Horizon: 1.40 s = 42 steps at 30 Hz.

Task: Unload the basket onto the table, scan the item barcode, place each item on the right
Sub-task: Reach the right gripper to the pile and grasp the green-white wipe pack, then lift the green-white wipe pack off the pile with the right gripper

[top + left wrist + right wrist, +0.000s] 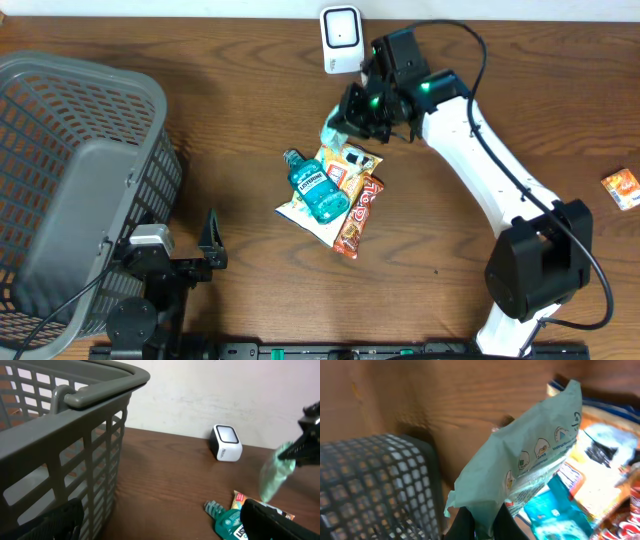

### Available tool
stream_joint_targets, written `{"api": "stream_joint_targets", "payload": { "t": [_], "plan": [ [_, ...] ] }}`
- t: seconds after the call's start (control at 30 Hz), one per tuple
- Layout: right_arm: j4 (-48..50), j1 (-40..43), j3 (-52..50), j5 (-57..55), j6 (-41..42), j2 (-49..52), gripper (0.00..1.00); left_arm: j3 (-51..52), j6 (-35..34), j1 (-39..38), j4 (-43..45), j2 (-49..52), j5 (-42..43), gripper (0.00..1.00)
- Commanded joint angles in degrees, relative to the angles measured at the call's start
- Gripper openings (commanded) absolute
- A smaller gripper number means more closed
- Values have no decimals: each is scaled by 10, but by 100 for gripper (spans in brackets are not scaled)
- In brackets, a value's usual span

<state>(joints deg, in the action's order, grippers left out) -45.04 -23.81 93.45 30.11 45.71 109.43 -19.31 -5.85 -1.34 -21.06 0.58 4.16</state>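
Currently the pale green pouch (530, 460) is off the surface (230, 120), pinched at one end by the right fingers (506, 525), which are clamped together on it. In the right wrist view its long axis runs away from the fingers on a diagonal, the free end farthest from them and its printed face turned to the camera. From the left wrist view it hangs downward below the dark wrist. It sits over the pile of goods, just in front of the white scanner (340, 38) at the far edge. Below it lie a blue mouthwash bottle (315, 190), a chocolate bar (358, 215) and flat packets, touching or overlapping. The right arm (480, 160) stretches from its base at the near right corner diagonally toward the scanner, wrist bent down over the pile. The left fingers (270, 520) stand wide apart, holding nothing, the left arm folded low beside the grey basket (80, 180). A small orange packet (620, 187) lies well apart at the right edge.
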Motion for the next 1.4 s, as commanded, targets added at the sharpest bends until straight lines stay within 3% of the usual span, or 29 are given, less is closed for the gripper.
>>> {"api": "stream_joint_targets", "payload": {
  "t": [0.0, 0.27, 0.57, 0.83, 1.07, 1.13, 1.27, 1.37],
  "plan": [
    [10, 0, -51, 31, -31, 0, 1, -5, -3, 0, 1, -4, -3, 100],
    [90, 9, -183, 98, -87, 0, 1, -5, -3, 0, 1, -4, -3, 100],
    [59, 32, -206, 84, -179, -2, 1, -5, -3, 0, 1, -4, -3, 100],
    [-50, 106, -206, -42, -186, -6, 1, -5, -3, 0, 1, -4, -3, 100],
    [-53, 129, -206, -59, -225, -17, 1, -5, -3, 0, 1, -4, -3, 100],
    [-52, 127, -206, -80, -227, -28, 10, -5, -3, 0, 1, -4, -3, 100],
    [-54, 120, -206, -136, -227, -56, 44, -5, -3, 0, 1, -4, -3, 100],
    [-53, 114, -206, -183, -240, -86, 49, -5, -3, 0, 1, -4, -3, 100]
  ]
}}
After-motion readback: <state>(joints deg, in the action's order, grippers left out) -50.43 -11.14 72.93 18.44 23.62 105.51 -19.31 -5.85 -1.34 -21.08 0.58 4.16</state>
